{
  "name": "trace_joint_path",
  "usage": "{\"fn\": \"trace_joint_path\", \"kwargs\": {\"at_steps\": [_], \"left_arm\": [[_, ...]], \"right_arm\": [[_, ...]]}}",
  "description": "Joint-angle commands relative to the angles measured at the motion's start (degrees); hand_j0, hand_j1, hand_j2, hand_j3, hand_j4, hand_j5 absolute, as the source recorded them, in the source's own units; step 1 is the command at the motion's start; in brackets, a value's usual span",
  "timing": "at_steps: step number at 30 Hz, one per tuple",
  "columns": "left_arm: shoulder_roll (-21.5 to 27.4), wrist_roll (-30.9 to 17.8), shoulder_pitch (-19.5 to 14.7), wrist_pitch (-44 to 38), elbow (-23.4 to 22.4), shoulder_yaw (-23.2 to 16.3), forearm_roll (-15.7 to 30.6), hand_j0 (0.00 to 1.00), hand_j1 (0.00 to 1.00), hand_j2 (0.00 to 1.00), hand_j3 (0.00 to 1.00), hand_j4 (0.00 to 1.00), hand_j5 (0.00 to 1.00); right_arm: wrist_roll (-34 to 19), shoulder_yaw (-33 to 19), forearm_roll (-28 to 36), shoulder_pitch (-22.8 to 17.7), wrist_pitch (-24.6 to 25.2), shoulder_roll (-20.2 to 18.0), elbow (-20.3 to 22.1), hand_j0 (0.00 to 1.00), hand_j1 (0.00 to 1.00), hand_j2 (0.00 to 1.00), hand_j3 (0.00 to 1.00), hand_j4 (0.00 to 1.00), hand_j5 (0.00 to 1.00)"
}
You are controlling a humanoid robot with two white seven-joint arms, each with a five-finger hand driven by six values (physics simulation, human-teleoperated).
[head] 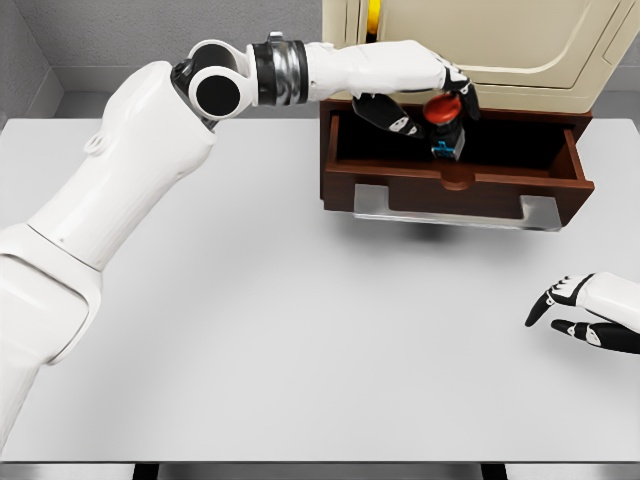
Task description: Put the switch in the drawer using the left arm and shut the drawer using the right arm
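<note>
Above the open cavity of the drawer (455, 180), at about one o'clock from the table's middle: item one, the switch (445, 128), red knob uppermost over a dark body with a blue-marked base, long axis near vertical, base pointing down into the dark interior; whether it touches the drawer floor cannot be told. Item two, the left hand (420, 105), dark fingers (392, 115) curled about the switch from its nine o'clock side and from above, holding it; the white left arm reaches across from the lower left of the head view. Relation governing the coming move: the switch hangs directly below and within the fingers, over the cavity and behind the front panel, so by judgement a simple release or short lowering would deliver it inside. Item three, the drawer itself, brown wood, pulled out toward the viewer, with a pale metal handle (455, 208) along the front at six o'clock of the switch. Item four, the cream cabinet (500, 50) at twelve o'clock behind the drawer. Item five, the right hand (580, 312), low at four o'clock near the picture's right edge, fingers spread and relaxed, holding nothing, well apart from the drawer front; it is the hand for closing, judged not yet begun. Item six, the grey table (250, 330) bearing all.
</note>
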State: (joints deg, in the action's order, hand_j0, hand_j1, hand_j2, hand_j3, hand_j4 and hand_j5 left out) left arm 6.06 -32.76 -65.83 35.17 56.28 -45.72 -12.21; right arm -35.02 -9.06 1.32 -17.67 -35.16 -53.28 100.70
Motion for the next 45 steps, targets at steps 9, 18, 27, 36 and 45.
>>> {"fn": "trace_joint_path", "kwargs": {"at_steps": [9,18,27,36,45], "left_arm": [[2.9,0.4,0.1,-0.2,1.3,0.5,5.4,0.99,0.99,0.99,0.99,0.99,0.99],[20.8,-0.2,-9.7,-0.2,28.7,-14.8,29.1,0.96,0.96,0.96,0.96,0.96,0.96],[26.4,5.9,-13.5,-54.9,40.7,-23.5,66.7,1.0,1.0,1.0,1.0,1.0,1.0],[25.8,10.4,-11.7,-58.2,37.8,-23.7,71.9,1.0,1.0,1.0,1.0,1.0,1.0],[23.3,11.9,-9.6,-57.8,35.0,-24.0,69.0,1.0,1.0,1.0,1.0,1.0,1.0]], "right_arm": [[0.0,0.0,0.4,-0.1,0.2,-0.1,0.0,0.52,0.52,0.52,0.52,0.52,0.52],[0.0,-0.1,0.4,0.1,0.2,-0.1,0.0,0.51,0.51,0.51,0.51,0.51,0.51],[0.0,0.0,0.5,0.4,0.2,0.1,0.0,0.51,0.51,0.51,0.51,0.51,0.51],[0.0,0.1,0.5,0.3,0.2,0.1,0.1,0.51,0.51,0.51,0.51,0.51,0.51],[0.0,0.0,0.5,0.3,0.2,0.0,0.0,0.51,0.51,0.51,0.51,0.51,0.51]]}}
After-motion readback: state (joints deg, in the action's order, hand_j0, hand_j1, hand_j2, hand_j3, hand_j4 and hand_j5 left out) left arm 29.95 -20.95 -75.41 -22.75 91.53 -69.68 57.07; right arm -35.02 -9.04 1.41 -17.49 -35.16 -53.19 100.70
